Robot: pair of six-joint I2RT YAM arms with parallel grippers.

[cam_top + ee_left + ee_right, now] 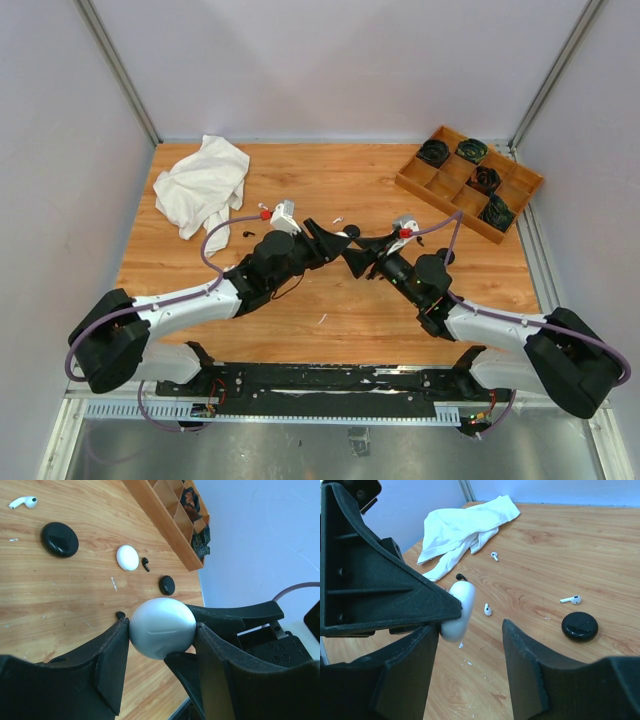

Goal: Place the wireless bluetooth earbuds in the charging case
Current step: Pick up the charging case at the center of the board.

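Clamping a smooth, glossy white charging case (161,627) by its rounded sides, the left gripper (162,635) has both matt black fingers (112,655) pressed flat against the shell, low in the middle of the left wrist view.

The right gripper (470,630) faces it. Its chunky, wedge-shaped fingers (535,670) stand apart, with bare wood showing between them. The case sits just by the tip of the left-hand finger in that frame; I can't tell whether they touch.

None of the earbuds are in the case. They lie loose on the wood-grain table (555,545):
- A white earbud (487,610), stemmed and comma-shaped, lies just right of the held case.
- A second white earbud (571,600) lies near a flat, round black case (579,626) at the right.
- A third white earbud (494,556) and a black earbud (461,576) lie near the crumpled white cloth (465,525) at the upper left.

A wooden compartment tray (160,530) runs along the top of the left wrist view.
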